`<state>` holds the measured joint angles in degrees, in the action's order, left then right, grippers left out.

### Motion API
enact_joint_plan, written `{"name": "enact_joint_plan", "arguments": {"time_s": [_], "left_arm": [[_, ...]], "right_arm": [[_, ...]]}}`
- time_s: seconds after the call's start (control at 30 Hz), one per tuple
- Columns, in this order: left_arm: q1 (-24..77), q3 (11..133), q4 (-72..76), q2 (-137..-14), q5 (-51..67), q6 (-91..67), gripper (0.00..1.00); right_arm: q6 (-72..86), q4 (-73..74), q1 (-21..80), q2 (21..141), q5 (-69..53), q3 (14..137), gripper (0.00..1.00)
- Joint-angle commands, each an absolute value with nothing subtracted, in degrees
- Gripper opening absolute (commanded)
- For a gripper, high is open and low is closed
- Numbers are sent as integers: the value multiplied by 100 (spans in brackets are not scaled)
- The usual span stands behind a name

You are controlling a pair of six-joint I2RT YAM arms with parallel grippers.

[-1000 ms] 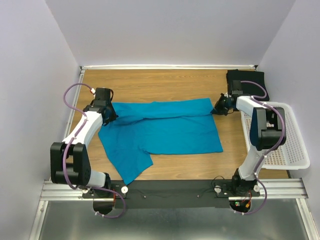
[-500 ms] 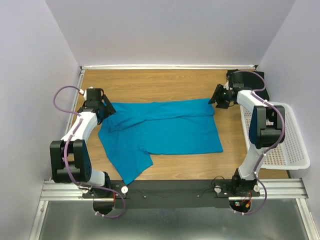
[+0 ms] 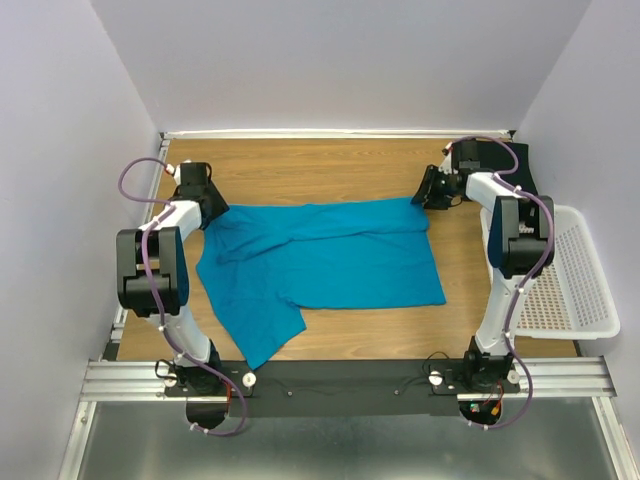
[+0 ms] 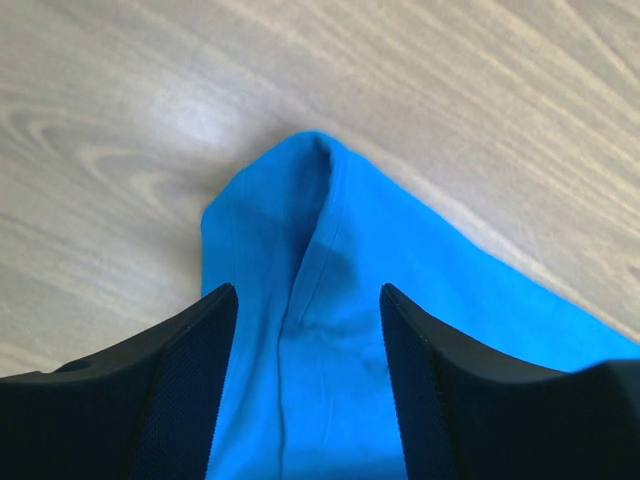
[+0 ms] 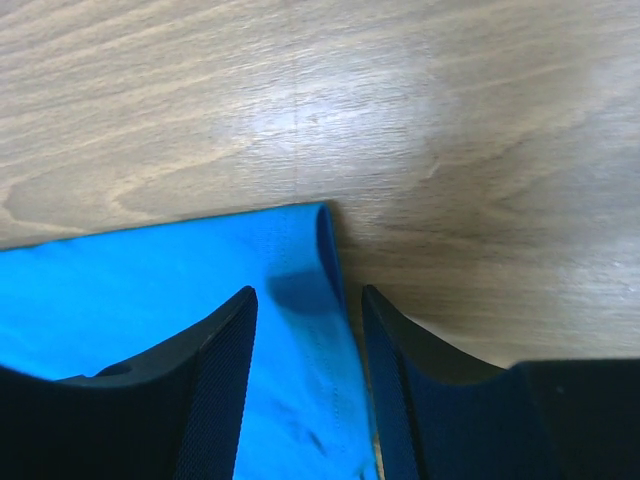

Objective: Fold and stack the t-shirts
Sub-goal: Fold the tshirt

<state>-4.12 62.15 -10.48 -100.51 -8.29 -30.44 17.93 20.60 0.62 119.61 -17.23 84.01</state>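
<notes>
Pincers both gape, holding nothing: left pincer [image 4: 307,295] over the far-left corner of the teal t-shirt [image 3: 330,265], right pincer [image 5: 308,292] over its far-right. Black t-shirt [image 3: 505,158] sits at the tabletop [image 3: 300,165]'s far-right corner. Best to pinch both corners evenly before folding.

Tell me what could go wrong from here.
The open left gripper and right gripper straddle only the far corners of the teal t-shirt; a pinch might slip. Its near-left flap lies skewed, so a fold could go crooked. The right gripper is close to the black t-shirt and might drag it.
</notes>
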Motion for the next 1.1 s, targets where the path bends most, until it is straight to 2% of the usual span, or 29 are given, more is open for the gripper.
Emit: {"name": "enact_joint_plan", "arguments": {"time_s": [0.0, 0.13, 0.33, 0.6, 0.77, 0.93, 1.03, 1.07], "left_arm": [[-457, 6477, -782, -10248, -827, -2945, 63], [-457, 6530, -756, -10441, -703, -2944, 56], [-466, 6723, -738, -10722, -756, -2892, 55], [-457, 7119, -800, -11056, -870, -2777, 54], [-457, 7295, -817, -11250, -853, -2742, 47], [-457, 7418, -835, -11425, -888, -2742, 38], [-457, 7471, -835, -11505, -949, -2716, 27], [-483, 7497, -844, -11531, -1019, -2690, 20]], "right_arm": [[1617, 2057, 35, 12217, -2083, 8499, 53], [1626, 2013, 26, 12287, -2092, 8446, 50], [1644, 1960, 26, 12410, -2223, 8437, 44], [1635, 1951, 26, 12445, -2189, 8411, 44], [1626, 1942, 18, 12489, -2005, 8420, 43], [1617, 1942, 26, 12568, -1881, 8429, 32], [1591, 1942, 26, 12586, -1776, 8429, 17], [1591, 1942, 26, 12586, -1714, 8429, 8]]}}
